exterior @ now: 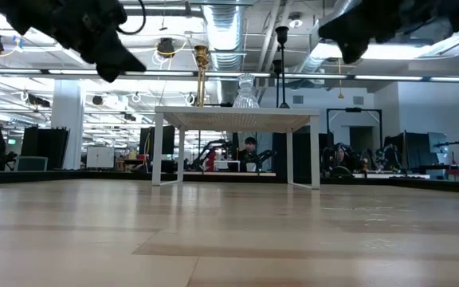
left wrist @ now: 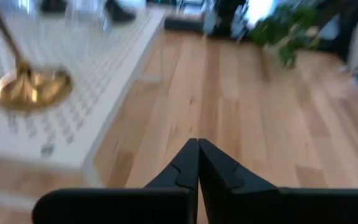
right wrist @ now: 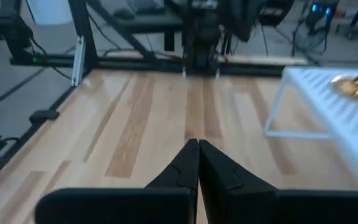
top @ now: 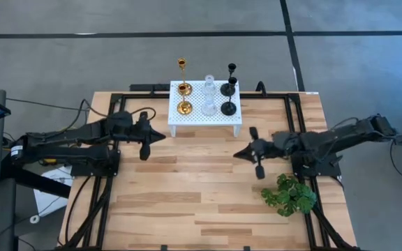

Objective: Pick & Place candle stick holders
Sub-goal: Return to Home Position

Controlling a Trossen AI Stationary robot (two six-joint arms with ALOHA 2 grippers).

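Note:
The candle stick holders stand on their round bases in three pairs on the white perforated platform (top: 206, 118) at the table's far middle: gold (top: 184, 107), clear glass (top: 209, 107) and black (top: 229, 107). My left gripper (top: 162, 137) hovers shut and empty left of the platform's near left corner. The left wrist view shows one gold base (left wrist: 33, 87) on the platform. My right gripper (top: 236, 154) hovers shut and empty, near and right of the platform, pointing toward the table's left. In the low view both grippers (exterior: 122, 64) (exterior: 347, 49) hang well above the tabletop.
A green leafy plant (top: 289, 195) lies on the table near my right arm's base. Bare wooden tabletop (top: 187, 195) stretches between the arms and toward the near edge. Black frame rails (top: 89, 202) run along the table's sides.

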